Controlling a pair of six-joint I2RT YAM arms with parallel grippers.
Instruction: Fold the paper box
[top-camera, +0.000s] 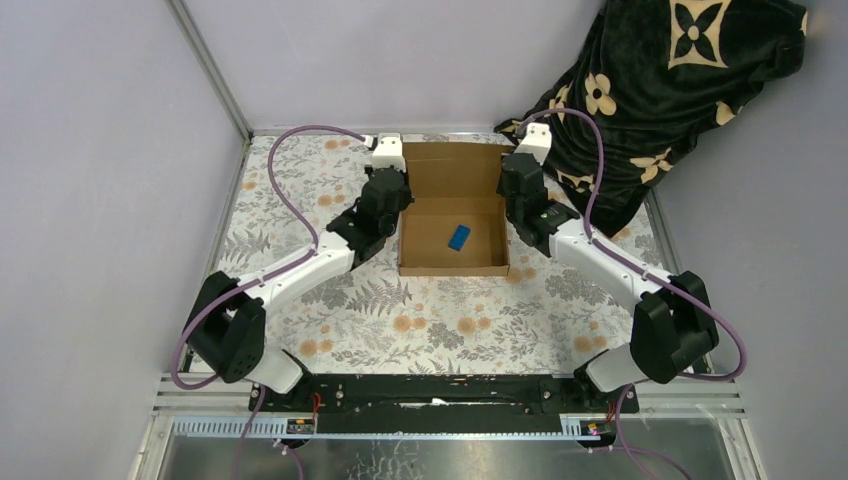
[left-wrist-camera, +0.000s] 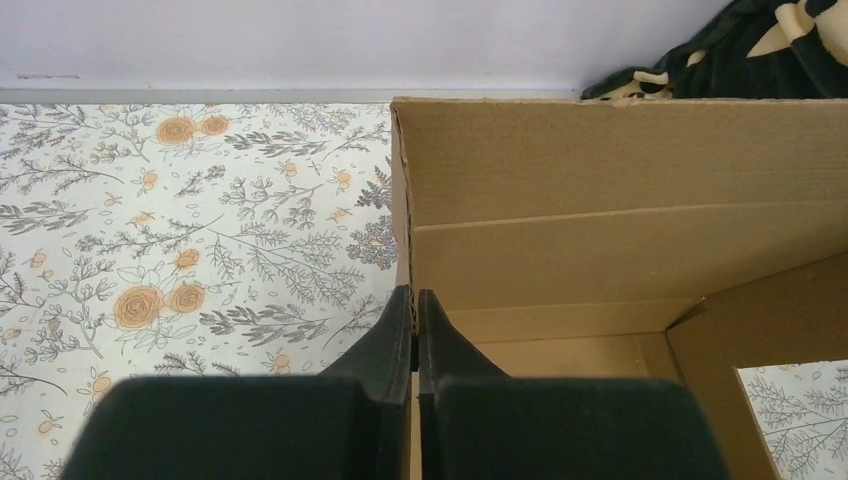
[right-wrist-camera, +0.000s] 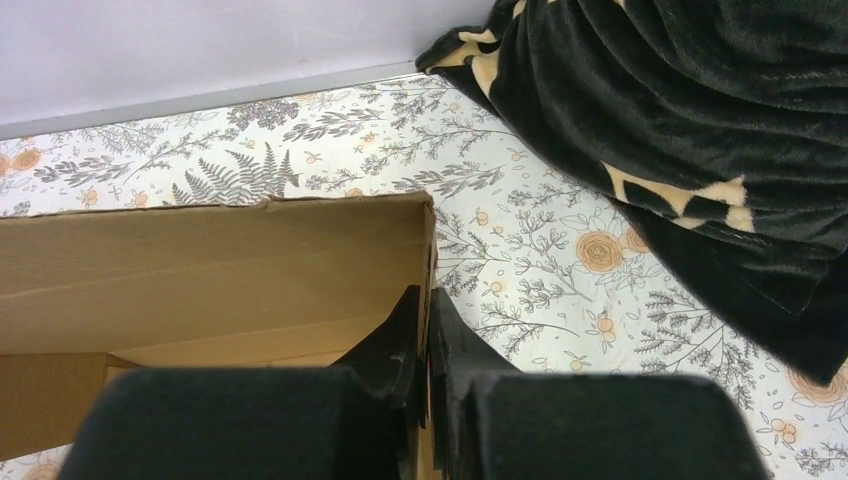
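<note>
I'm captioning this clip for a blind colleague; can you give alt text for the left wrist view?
The black left claw pinches the side wall of an open brown cardboard box, whose tall back panel rises ahead. A floral tablecloth lies to the left, a dark patterned blanket at top right.

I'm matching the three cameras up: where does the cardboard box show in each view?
Top view: the cardboard box sits mid-table, lid up at the back.
Left wrist: it fills the right half; the left gripper pinches its left wall.
Right wrist: it lies lower left; the right gripper pinches its right wall.
Shared landmark: the black flowered blanket, far right.
</note>
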